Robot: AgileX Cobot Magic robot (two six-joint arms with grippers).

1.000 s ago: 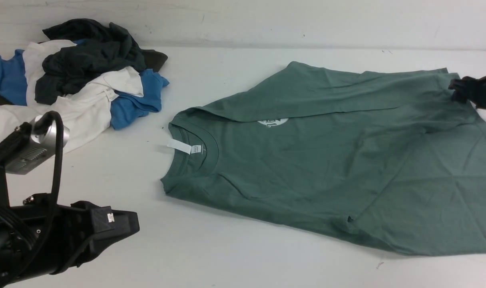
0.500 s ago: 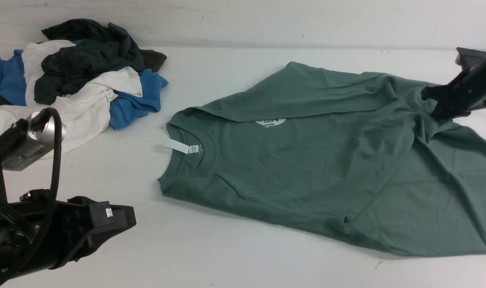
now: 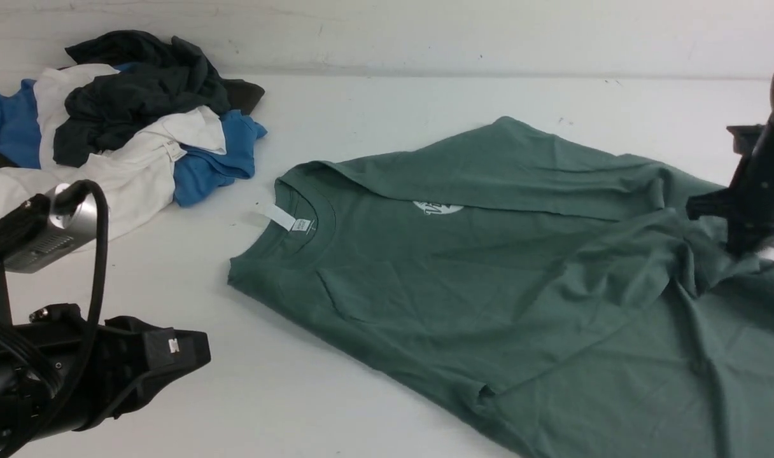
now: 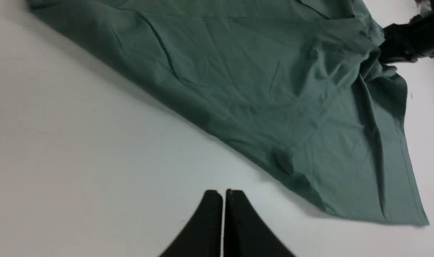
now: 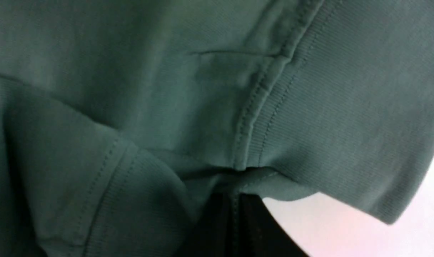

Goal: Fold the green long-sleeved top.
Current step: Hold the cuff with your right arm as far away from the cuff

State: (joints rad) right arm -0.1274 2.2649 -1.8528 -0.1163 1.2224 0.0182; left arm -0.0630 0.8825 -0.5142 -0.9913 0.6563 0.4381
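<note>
Front view, Mara, what's on the table [image 3: 361, 394] for us?

Well, Tom, the green long-sleeved top [image 3: 489, 286] is spread face up across the centre and right of the white surface, collar pointing to the robot's left, hem end running off the near right edge of the shot. You can see the white neck tag [image 3: 279, 217] sticking out of the collar, and the round chest print [image 3: 438, 207] half covered by a sleeve folded over the far side of the body.

And the right gripper [image 3: 740, 242]?

Right on the cloth at the far right side! The fabric bunches and rises into ridges toward it. The right wrist view tells it best: the dark fingers [image 5: 235, 214] are pinched together on the garment [image 5: 167, 107], right at a stitched seam beside a ribbed cuff [image 5: 345, 125].

What about the left gripper [image 3: 199, 356]?

Down at the near left, over bare table, well apart from the shirt. In the left wrist view its jaws [image 4: 224, 200] are pressed tight together with nothing between them, the green cloth [image 4: 256, 71] lying beyond, the other gripper [image 4: 384, 53] at its far corner.

Anything else out there?

A pile of clothes [image 3: 126, 121], blue, white and dark, heaped at the far left, near the collar but not touching it.
</note>
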